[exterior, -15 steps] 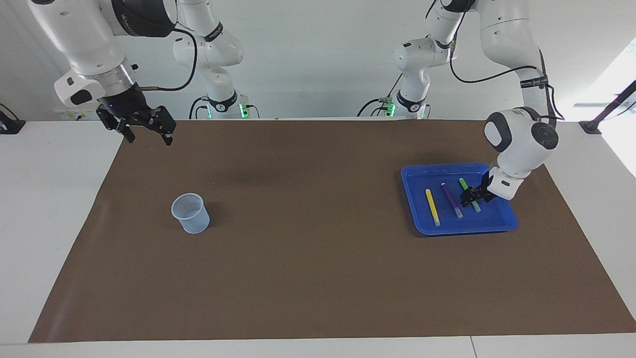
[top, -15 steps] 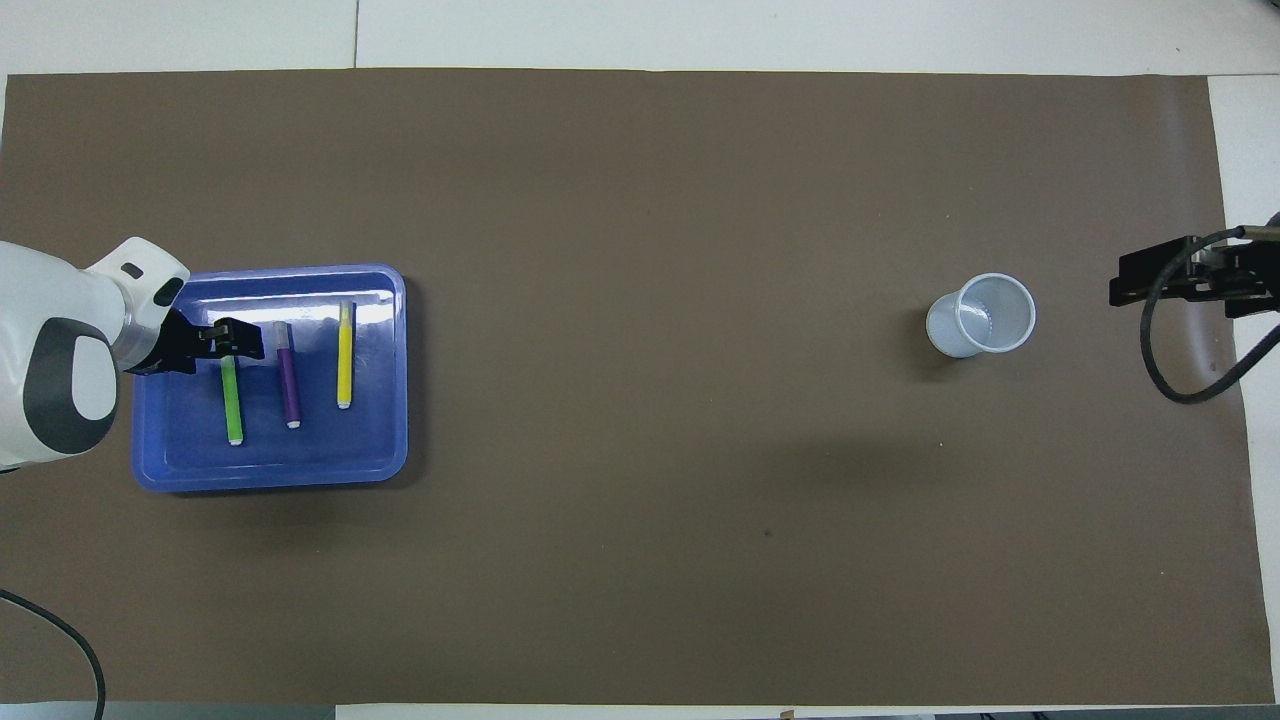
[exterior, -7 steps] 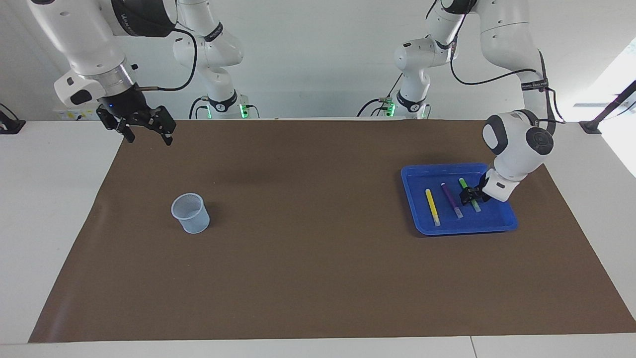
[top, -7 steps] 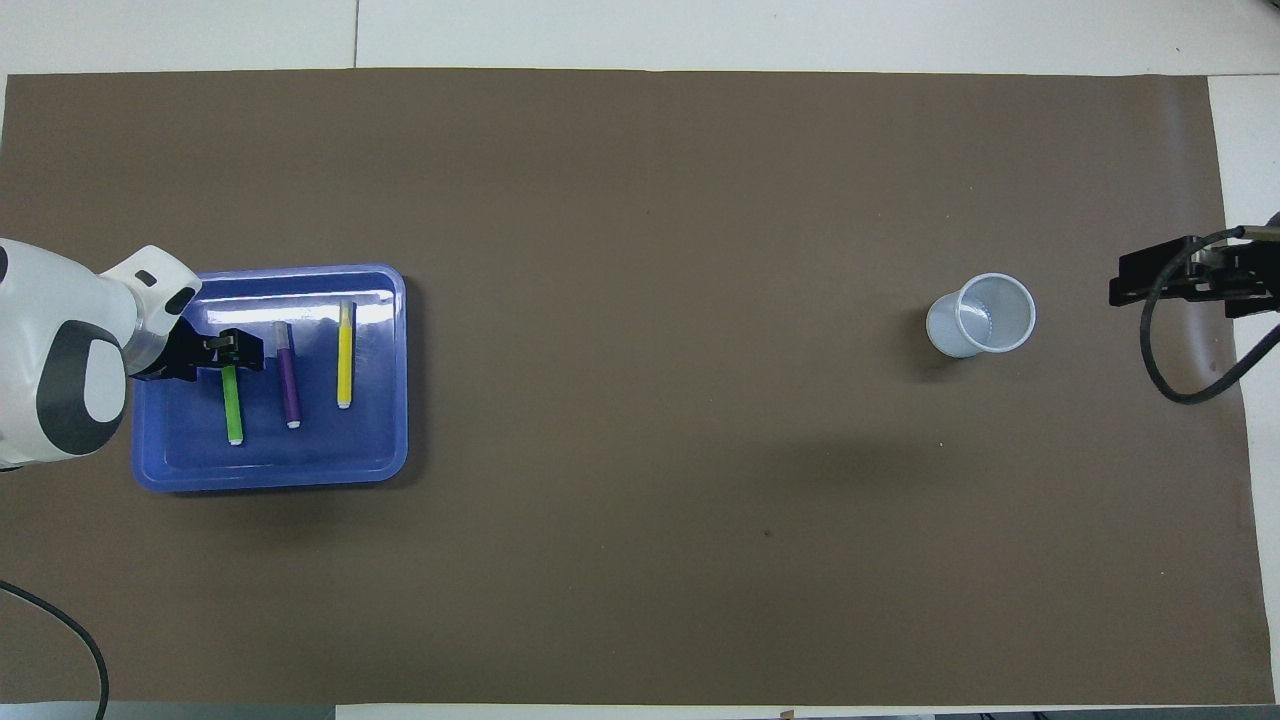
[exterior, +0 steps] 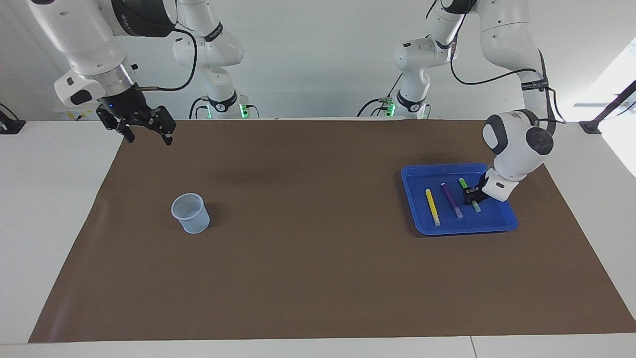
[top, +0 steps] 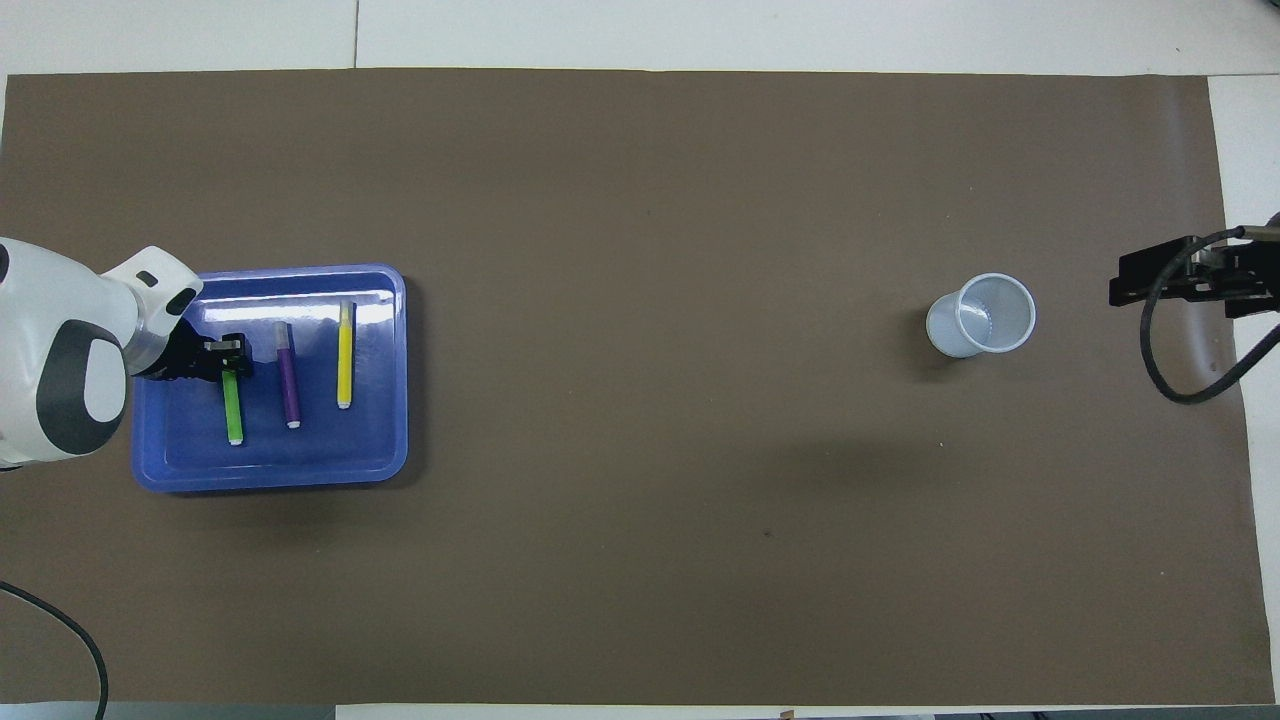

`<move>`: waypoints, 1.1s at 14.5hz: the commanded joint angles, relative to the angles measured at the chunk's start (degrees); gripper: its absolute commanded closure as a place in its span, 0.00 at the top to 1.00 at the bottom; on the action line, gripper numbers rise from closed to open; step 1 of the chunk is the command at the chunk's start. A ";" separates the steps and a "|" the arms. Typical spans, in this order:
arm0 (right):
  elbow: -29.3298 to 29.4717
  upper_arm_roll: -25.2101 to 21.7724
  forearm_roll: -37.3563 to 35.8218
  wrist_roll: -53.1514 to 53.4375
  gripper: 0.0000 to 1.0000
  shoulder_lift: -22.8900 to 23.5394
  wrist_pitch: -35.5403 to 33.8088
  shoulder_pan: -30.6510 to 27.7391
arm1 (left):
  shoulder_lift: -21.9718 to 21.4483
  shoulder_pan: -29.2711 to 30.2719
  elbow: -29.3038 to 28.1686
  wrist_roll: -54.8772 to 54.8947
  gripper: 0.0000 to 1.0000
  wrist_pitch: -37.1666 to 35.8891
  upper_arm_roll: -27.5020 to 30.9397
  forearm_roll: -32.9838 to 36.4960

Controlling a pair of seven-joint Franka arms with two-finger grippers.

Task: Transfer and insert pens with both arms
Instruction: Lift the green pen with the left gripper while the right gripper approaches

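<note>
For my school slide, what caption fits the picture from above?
Left gripper closing on the green pen in the blue tray; mesh cup waits.

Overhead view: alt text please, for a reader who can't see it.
The left gripper is closing on the green pen in a blue tray, beside the purple pen and yellow pen. The open right gripper waits near a mesh cup.

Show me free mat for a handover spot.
Bare mat between cup and tray, and along the edge farthest from the robots. Crowded: the tray, with three pens and the left gripper closing on the green pen.
</note>
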 commanded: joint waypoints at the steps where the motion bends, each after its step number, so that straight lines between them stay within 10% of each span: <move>1: -1.13 0.22 -0.94 1.04 1.00 -1.03 -0.14 -0.42 | 0.02 0.27 -0.37 0.37 0.00 -0.66 0.22 0.96; 7: -1.04 0.75 -3.22 -0.36 1.00 -1.12 -0.49 0.28 | 0.11 0.63 0.85 -0.94 0.00 -1.27 0.14 0.87; 16: -1.22 0.75 -1.91 -0.28 1.00 -1.12 -0.49 0.28 | -0.42 -0.43 17.27 -10.68 0.00 -23.13 -0.22 -7.29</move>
